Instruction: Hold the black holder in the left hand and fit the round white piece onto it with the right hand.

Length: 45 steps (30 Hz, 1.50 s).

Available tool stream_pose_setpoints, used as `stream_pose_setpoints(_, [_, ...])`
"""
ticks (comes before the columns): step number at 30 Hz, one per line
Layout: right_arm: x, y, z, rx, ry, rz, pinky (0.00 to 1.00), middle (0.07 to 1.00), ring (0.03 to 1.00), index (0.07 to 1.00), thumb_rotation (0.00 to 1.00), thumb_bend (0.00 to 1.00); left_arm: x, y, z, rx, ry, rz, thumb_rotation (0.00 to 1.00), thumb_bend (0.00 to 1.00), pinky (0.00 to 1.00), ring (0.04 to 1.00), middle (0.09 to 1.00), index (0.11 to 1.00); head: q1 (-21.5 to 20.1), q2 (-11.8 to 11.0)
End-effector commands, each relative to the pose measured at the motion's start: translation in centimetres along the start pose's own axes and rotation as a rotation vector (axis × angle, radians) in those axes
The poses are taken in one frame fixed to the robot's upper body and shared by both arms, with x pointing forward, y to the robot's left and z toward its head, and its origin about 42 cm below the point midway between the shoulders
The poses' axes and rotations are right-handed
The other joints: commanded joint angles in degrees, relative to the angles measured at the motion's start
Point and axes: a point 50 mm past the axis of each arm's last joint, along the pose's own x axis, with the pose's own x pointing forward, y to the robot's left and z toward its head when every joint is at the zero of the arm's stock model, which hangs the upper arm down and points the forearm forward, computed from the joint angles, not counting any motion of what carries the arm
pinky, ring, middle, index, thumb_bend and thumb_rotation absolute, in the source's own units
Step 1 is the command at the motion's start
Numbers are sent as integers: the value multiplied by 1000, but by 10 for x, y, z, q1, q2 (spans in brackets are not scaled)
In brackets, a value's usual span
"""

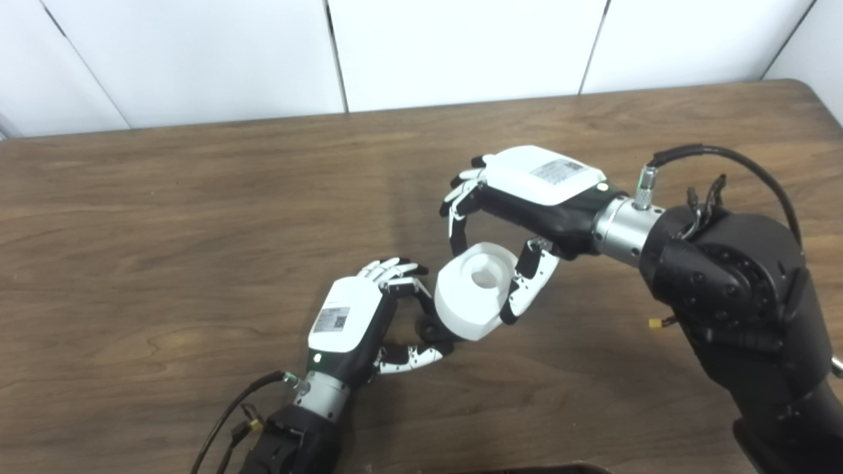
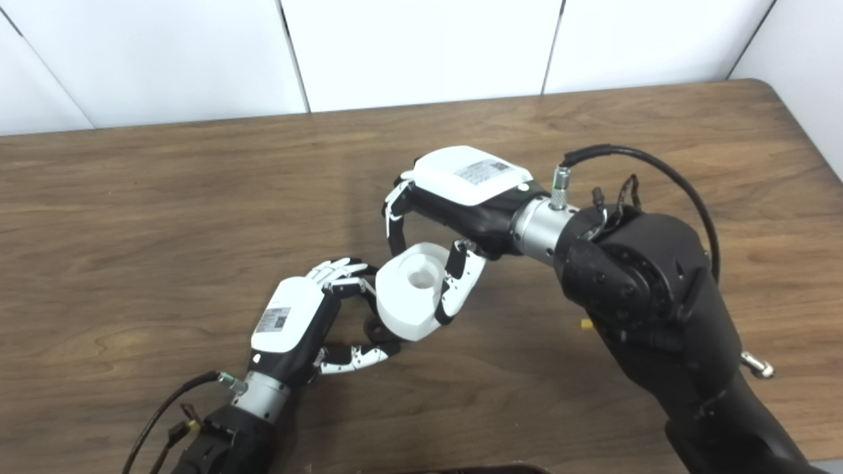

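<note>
- Near the middle of the wooden bench (image 1: 197, 217), the round white piece (image 1: 471, 293) sits tilted between the two hands, its recessed centre facing up.
- The right hand (image 1: 527, 197) arches over it from the right, fingers (image 1: 458, 204) curled down behind the piece and thumb pressed on its near right side, gripping it.
- The left hand (image 1: 359, 316) lies lower, palm turned toward the piece, its fingers and thumb closed around the black holder (image 1: 431, 327), which shows only as a dark sliver under the piece's lower left edge.
- The piece seems to rest against the holder, though how far it is seated cannot be told.
- The left eye view shows a little more of the holder (image 2: 377, 327) as a dark curved edge and shows the right hand's fingertips more clearly.
</note>
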Motion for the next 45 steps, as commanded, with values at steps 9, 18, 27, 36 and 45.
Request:
stream_pose_setpoints(9, [0,-8,4,-44,-18,-45,998,810,908,483,137,524,1,-10,1,14,5,-46,45,519,880,873,803,486,0,2])
stream_pose_setpoints(18, [1,-9,3,-57,-20,-48,985,809,903,484,138,524,3,-11,3,16,10,-55,46,519,886,874,806,486,3,1])
stream_pose_setpoints(27, [1,-9,4,-57,-20,-49,1000,814,914,484,138,524,3,-12,4,10,10,-54,45,519,883,874,807,486,4,0])
stream_pose_setpoints(36, [3,-10,5,-50,-13,-62,1000,816,918,484,138,524,3,-12,4,13,9,-51,45,519,879,872,803,486,4,0])
stream_pose_setpoints(45, [4,-13,3,-64,-8,-74,999,808,919,484,138,524,3,-13,5,13,8,-47,45,519,875,870,803,486,4,0])
